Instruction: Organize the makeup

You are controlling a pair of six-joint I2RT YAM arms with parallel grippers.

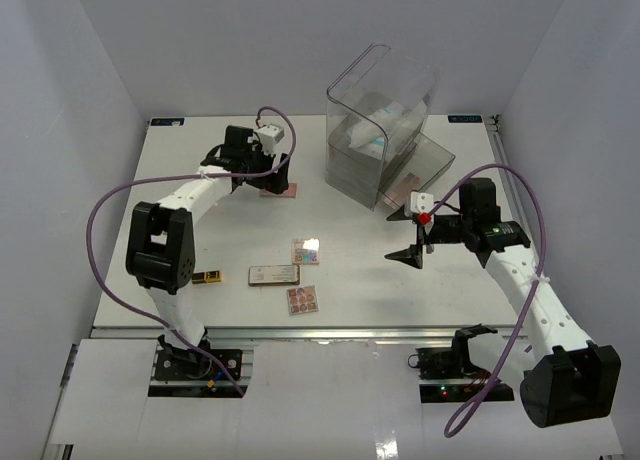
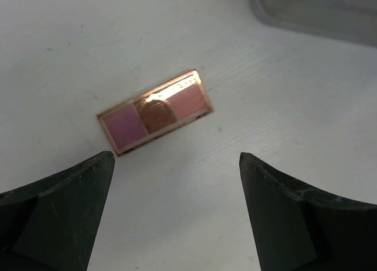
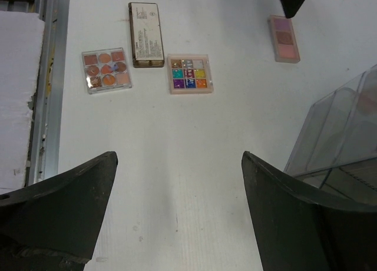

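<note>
A three-pan pink and brown palette (image 2: 154, 112) lies on the table just ahead of my open, empty left gripper (image 2: 177, 165); from above the palette (image 1: 280, 190) sits under the left gripper (image 1: 268, 176). My right gripper (image 1: 408, 236) is open and empty over bare table. In the right wrist view (image 3: 179, 165) it faces a brown-pan palette (image 3: 106, 69), a grey compact (image 3: 145, 34), a multi-coloured palette (image 3: 189, 73) and the pink palette (image 3: 284, 38). A black-gold tube (image 1: 207, 277) lies at the front left. White and light-blue packets (image 1: 368, 137) sit inside the clear box.
The tall clear plastic drawer box (image 1: 385, 130) stands at the back right, its low drawer (image 1: 425, 170) pulled out toward my right gripper; it also shows in the right wrist view (image 3: 336, 135). The table's front edge rail (image 1: 330, 330) runs below the items.
</note>
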